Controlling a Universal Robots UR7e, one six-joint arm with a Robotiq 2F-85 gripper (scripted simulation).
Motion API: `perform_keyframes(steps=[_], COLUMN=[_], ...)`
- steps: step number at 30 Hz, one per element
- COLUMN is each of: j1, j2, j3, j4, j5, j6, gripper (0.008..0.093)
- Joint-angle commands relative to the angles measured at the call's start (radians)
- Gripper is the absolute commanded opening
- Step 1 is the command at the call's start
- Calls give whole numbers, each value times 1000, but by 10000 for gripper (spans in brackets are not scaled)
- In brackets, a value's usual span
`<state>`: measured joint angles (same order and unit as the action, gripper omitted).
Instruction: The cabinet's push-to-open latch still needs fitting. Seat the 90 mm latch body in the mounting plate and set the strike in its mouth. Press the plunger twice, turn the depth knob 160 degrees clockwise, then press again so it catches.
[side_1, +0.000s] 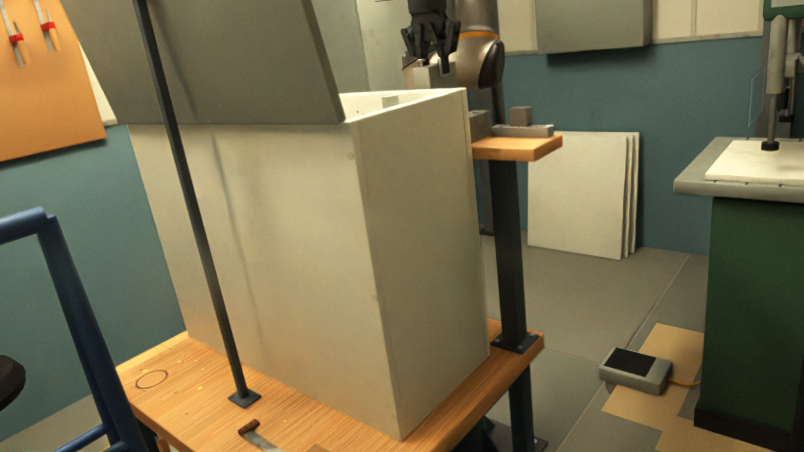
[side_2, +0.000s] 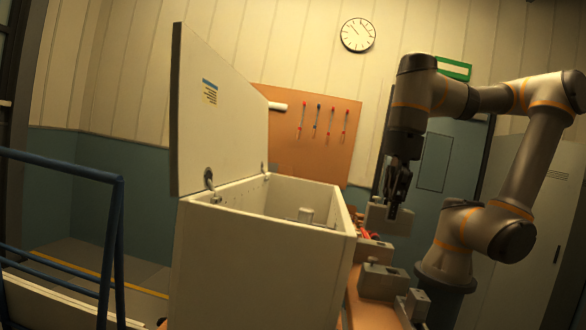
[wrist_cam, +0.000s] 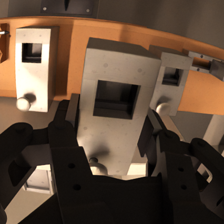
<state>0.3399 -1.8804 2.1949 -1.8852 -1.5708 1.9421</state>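
The grey latch body (wrist_cam: 115, 105) (side_2: 389, 219) (side_1: 423, 76) hangs in the air beside the open white cabinet (side_2: 265, 245) (side_1: 337, 242), above the small wooden shelf (side_1: 517, 146). It has a square mouth in its top face and a round plunger at its near end. Two other latch bodies (wrist_cam: 35, 68) (wrist_cam: 171, 81) lie on the shelf below, one to each side. A small strike block (side_1: 520, 115) (side_2: 417, 299) sits on a metal bracket at the shelf's end. A cylindrical part (side_2: 305, 215) stands inside the cabinet. My gripper (wrist_cam: 110, 126) (side_2: 395, 207) (side_1: 430, 53) is closed around the lifted latch body.
The cabinet's raised lid (side_2: 215, 110) stands open on a dark prop rod (side_1: 191, 213) over the workbench (side_1: 292, 405). A blue railing (side_2: 100, 240) stands to the left. A green machine stand (side_1: 748, 281), a foot pedal (side_1: 635, 368) and leaning white panels (side_1: 582, 194) lie to the right.
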Motion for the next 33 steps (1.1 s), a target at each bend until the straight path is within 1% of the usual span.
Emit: perform_keyframes(steps=[1,8,12,16,26,29,33], j1=[0,0,0,0,0,0,0], j2=[-1,-2,-7,-18,-41,-43,-44], j3=[-2,-3,-16,-46,-149,-166,-173], j4=[-1,1,18,59,185,205,213], j5=[0,0,0,0,0,0,0], j6=[0,0,0,0,0,0,0], gripper=[80,80,80,80,80,80,80])
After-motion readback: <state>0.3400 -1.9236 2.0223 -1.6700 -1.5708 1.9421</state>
